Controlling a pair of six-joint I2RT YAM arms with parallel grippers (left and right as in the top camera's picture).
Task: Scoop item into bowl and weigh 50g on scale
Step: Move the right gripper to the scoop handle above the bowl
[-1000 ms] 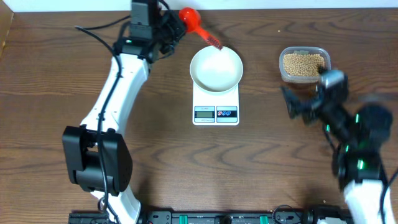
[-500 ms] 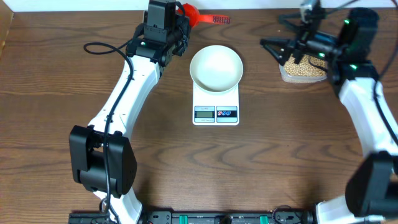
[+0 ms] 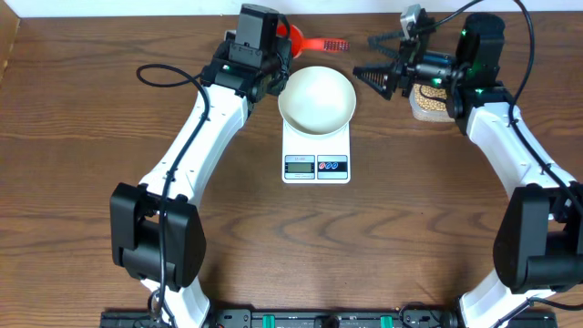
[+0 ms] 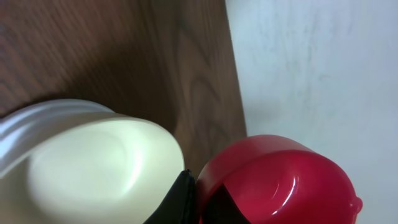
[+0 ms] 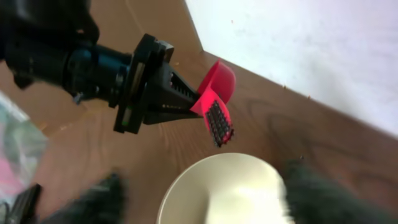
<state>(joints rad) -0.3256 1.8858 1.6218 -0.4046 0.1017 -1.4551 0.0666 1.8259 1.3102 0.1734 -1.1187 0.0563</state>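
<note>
The white bowl [image 3: 316, 98] stands empty on the white scale [image 3: 316, 157]; it also shows in the left wrist view [image 4: 87, 168] and the right wrist view [image 5: 224, 193]. My left gripper [image 3: 279, 41] is shut on the cup end of a red scoop [image 3: 296, 36], held at the back just behind the bowl. The scoop's handle [image 5: 217, 121] points right. My right gripper [image 3: 366, 56] is open and empty, right of the handle and above the bowl's right rim. The beans [image 3: 428, 98] lie in a clear tub, partly hidden under my right arm.
The white wall [image 5: 311, 43] runs just behind the table's back edge, close to both grippers. Black cables trail from both arms. Brown wooden table [image 3: 410, 228] stretches in front of the scale.
My right arm has swung from the front right up over the tub and left toward the scoop handle. My left gripper has carried the red scoop only slightly rightward along the back edge.
</note>
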